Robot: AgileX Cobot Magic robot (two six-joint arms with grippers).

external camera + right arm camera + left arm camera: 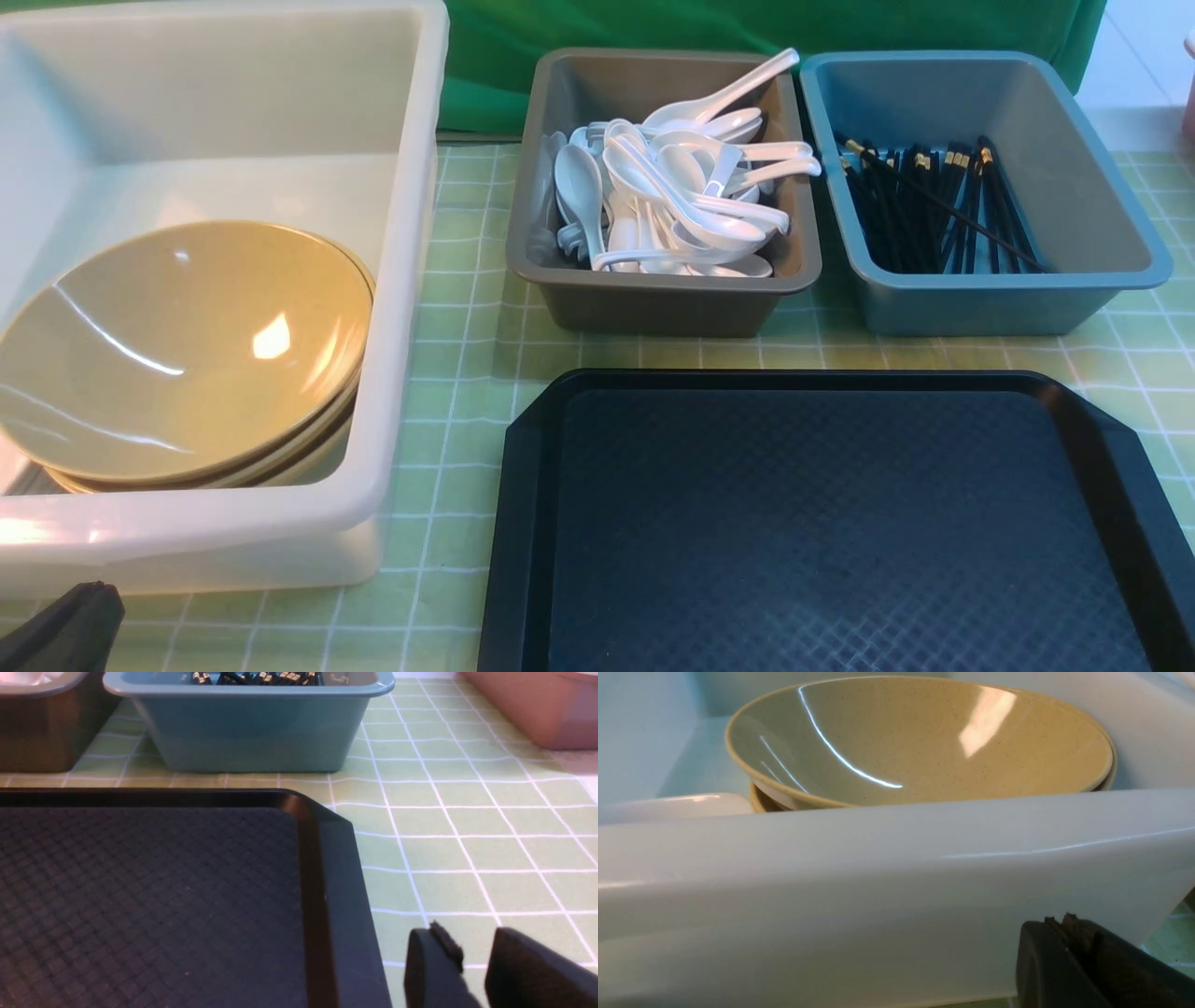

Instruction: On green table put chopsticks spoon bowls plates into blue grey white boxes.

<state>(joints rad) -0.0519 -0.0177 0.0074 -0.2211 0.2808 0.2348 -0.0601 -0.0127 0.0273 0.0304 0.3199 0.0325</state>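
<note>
Item, sorting nearly done: bowls [177, 355] stacked in white box [401, 280] at frame left, spoons [672, 187] in grey box [560, 271], chopsticks [934, 205] in blue box [1102, 205], tray [840, 523] bare; left gripper [1083, 961] apparently pressed together, right gripper [474, 966] slightly parted, both empty; best parked clear of rims.

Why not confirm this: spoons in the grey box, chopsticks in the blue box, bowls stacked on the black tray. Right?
One error: the bowls are stacked in the white box, not on the tray, as the front view shows. Spoons in the grey box and chopsticks in the blue box stand.
</note>
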